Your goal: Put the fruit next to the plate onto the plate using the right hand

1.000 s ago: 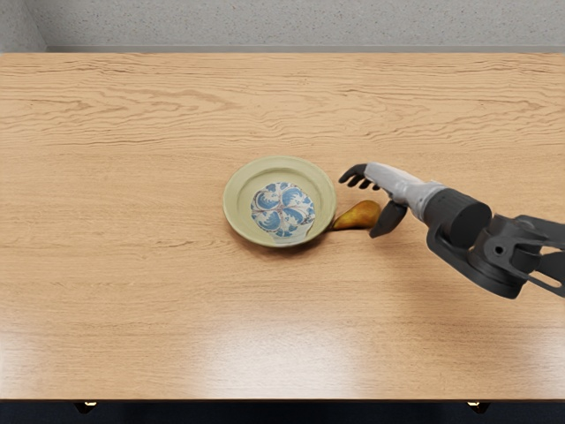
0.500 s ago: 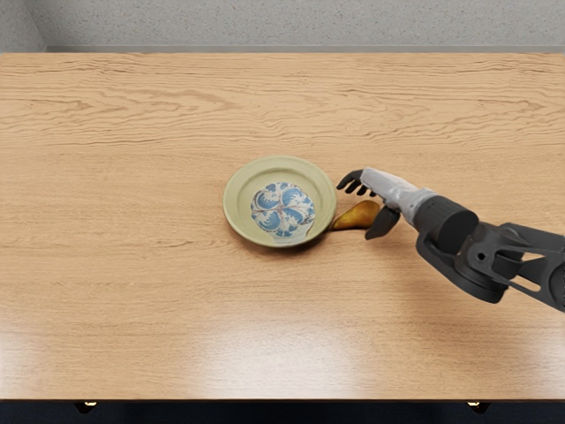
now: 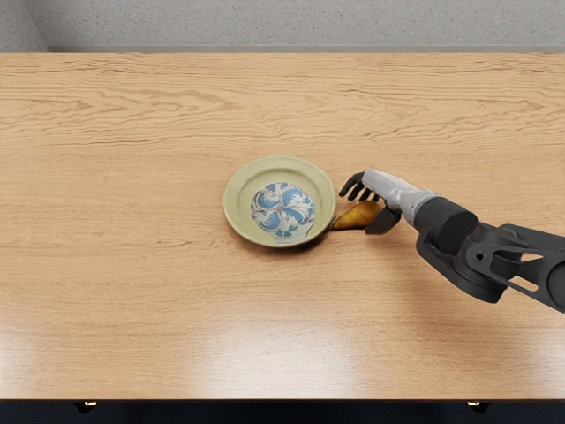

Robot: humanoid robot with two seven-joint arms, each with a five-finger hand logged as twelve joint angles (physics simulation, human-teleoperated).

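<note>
Nearest: right arm [image 3: 481,252] enters from the right edge, dark forearm low over the table [image 3: 132,291]; left arm does not show.

Right hand [image 3: 378,196] next, palm turned toward the plate; fingers [image 3: 353,187] half-curled and released, holding nothing as far as I can judge; they arch over the far side of the fruit [image 3: 356,215]; thumb [image 3: 382,221] sits on its near, right-hand side; whether any pad touches the skin cannot be told.

Fruit: brown-yellow, pear-like, lying on the table between fingers and thumb; narrow end points away from the palm, toward the plate [image 3: 237,205], touching or just short of its rim; not on the plate yet.

Plate lies beyond the fingertips to their left; pale green rim, blue pattern in the well, nothing on it.

Far off: bare wood to the back edge, then grey wall [image 3: 265,22].

Step in hand, by my reading: closing the grasp; lift and carry remain.

To do it well: settle the fingers lower round the thick end before clenching; close thumb and fingers together, so the fruit is not squeezed out toward the rim; a one-sided push would roll it or nudge the plate; lift clear of the rim before moving left; release low over the patterned middle.
</note>
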